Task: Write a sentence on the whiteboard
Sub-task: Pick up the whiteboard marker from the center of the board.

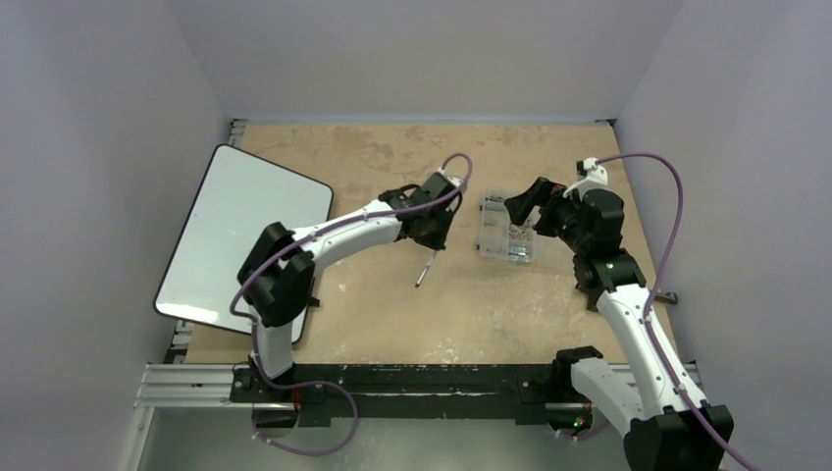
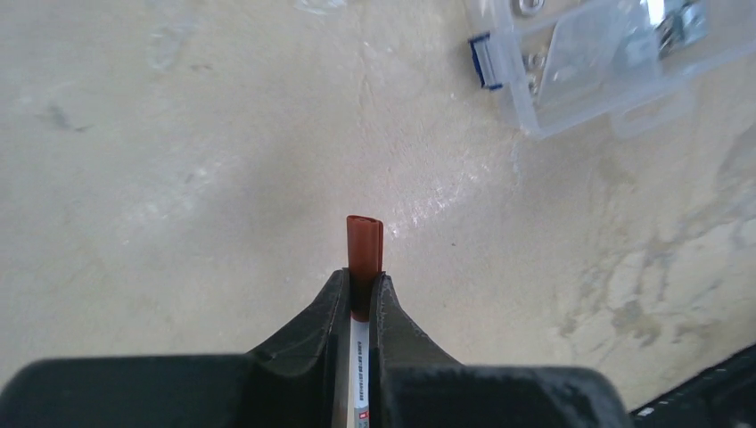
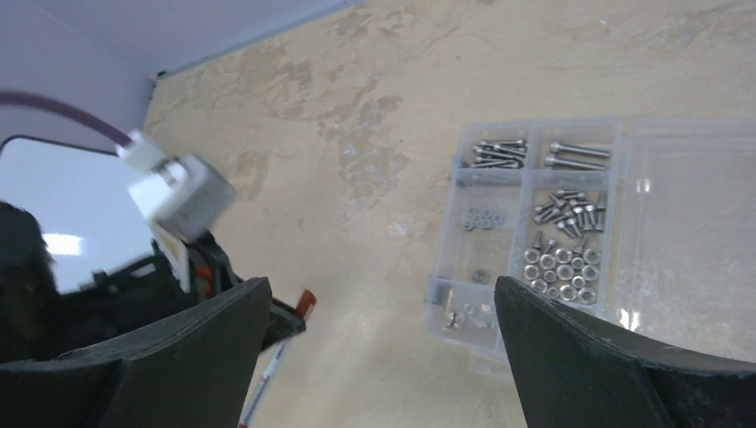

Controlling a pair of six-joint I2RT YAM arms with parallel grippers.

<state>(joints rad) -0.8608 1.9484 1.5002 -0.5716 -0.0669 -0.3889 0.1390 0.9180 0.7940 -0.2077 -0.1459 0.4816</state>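
The whiteboard lies flat at the table's left side, blank; a corner of it shows in the right wrist view. My left gripper is shut on a white marker with a red cap, held above the bare tabletop right of the board. The cap sticks out past the fingertips. The marker body hangs down toward the near side, and it also shows in the right wrist view. My right gripper is open and empty, hovering over the clear box, its jaws wide apart.
A small clear compartment box of screws and nuts sits open at centre right, close to the left gripper; it shows in the left wrist view and the right wrist view. Walls enclose the table on three sides.
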